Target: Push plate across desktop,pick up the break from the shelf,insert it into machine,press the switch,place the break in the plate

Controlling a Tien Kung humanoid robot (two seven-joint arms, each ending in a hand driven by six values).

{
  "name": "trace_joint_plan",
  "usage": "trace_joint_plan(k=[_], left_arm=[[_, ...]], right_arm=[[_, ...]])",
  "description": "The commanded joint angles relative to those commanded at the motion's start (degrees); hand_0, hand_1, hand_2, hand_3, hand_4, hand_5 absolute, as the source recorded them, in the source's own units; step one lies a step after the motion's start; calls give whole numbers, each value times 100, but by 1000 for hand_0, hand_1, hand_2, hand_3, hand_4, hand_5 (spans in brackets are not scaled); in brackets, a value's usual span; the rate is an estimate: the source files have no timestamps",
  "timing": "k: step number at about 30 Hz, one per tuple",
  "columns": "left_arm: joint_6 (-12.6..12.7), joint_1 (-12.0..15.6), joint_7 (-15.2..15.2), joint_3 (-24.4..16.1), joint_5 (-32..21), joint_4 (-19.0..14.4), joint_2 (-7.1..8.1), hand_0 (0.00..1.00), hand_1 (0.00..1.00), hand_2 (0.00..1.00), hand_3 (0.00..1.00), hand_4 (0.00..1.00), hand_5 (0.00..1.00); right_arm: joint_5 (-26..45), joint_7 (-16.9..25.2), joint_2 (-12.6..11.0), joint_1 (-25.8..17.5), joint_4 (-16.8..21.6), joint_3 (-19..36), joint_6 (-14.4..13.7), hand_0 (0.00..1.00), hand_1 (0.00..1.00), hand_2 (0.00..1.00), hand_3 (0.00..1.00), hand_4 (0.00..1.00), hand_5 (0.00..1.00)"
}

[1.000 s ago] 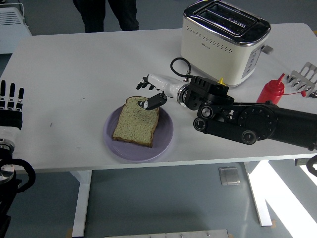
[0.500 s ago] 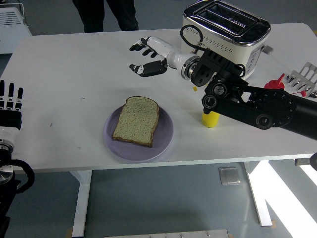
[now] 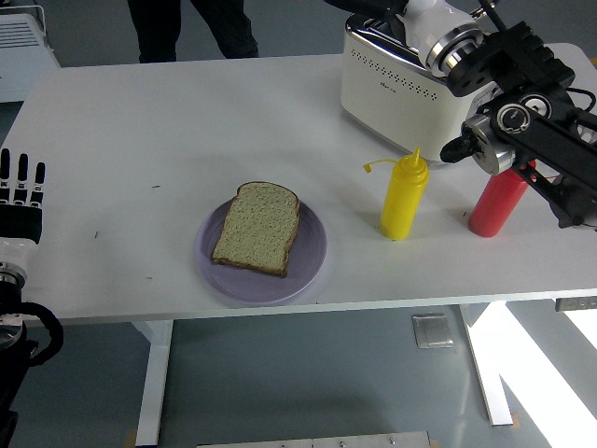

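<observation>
Bread, a single pale slice with a brown crust, lies flat on the round lilac plate with nothing touching it. A second ago the right hand's fingers hung just over that slice; since then the right arm has swung up and away, so the slice now sits well below and to the left of it, released and at rest. Judging by that, the last step of the task, putting the bread in the plate, looks done, and the arm seems to be clearing off. Right hand itself is cut off by the top edge, above the cream and chrome toaster, so whether its fingers are spread or curled cannot be told; it carries nothing visible. With the arm lifted, the yellow squeeze bottle stands uncovered and the red squeeze bottle still partly hidden, just beneath the forearm on the white table. Left hand rests at the table's left edge, well apart from the plate, fingers straight and empty. A person stands at the far side, hands unseen.
</observation>
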Motion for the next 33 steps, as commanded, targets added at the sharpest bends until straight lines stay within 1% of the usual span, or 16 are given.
trace_joint_plan(k=[1,3,6,8,11,12,16,18,23,24,29,30,33], left_arm=[[-1,8,7,-10,-12,-19,1,772,717,677,650,601,995],[-7,37,35,-43,-55,-83,8,772,717,677,650,601,995],[-16,62,68,-63,-101,-149,15,772,714,676,650,603,997],[-25,74,99,-68,-131,-200,16,772,714,676,650,603,997],[-32,85,130,-70,-151,-249,17,772,714,676,650,603,997],[-35,88,140,-71,-158,-262,18,773,715,674,650,606,998],[-46,92,181,-77,-192,-299,17,773,715,674,650,606,998],[-58,87,210,-81,-224,-311,13,773,714,673,650,608,998],[-97,80,285,-102,-306,-316,1,773,714,673,650,608,998],[-106,79,300,-105,-319,-316,-1,773,713,672,649,608,998],[-151,82,377,-105,-360,-329,-14,773,713,672,649,608,998],[-159,85,390,-105,-363,-334,-16,773,711,668,647,608,998],[-198,96,447,-102,-391,-345,-21,773,711,668,647,608,998]], right_arm=[[86,35,-75,-101,88,142,7,717,687,657,633,698,349],[343,136,-304,-422,355,546,51,717,687,657,633,698,349],[655,253,-480,-851,665,1071,91,724,690,659,633,699,354],[898,386,-561,-1207,850,1504,97,724,690,659,633,699,354],[1178,533,-603,-1638,995,2004,116,724,690,659,633,699,354],[1254,576,-606,-1752,1031,2135,127,736,693,660,632,704,370],[1533,756,-591,-2293,1154,2748,171,736,693,660,632,704,370],[1721,861,-555,-2582,1224,3067,195,737,694,661,632,709,382],[2109,1050,-448,-3146,1282,3651,243,737,694,661,632,709,382],[2169,1078,-424,-3226,1284,3718,251,746,694,661,632,722,423],[2465,1204,-296,-3674,1306,3971,317,746,694,661,632,722,423],[2520,1214,-278,-3764,1313,4003,335,753,699,665,637,742,476],[2714,1217,-222,-4048,1322,4092,410,753,699,665,637,742,476]])
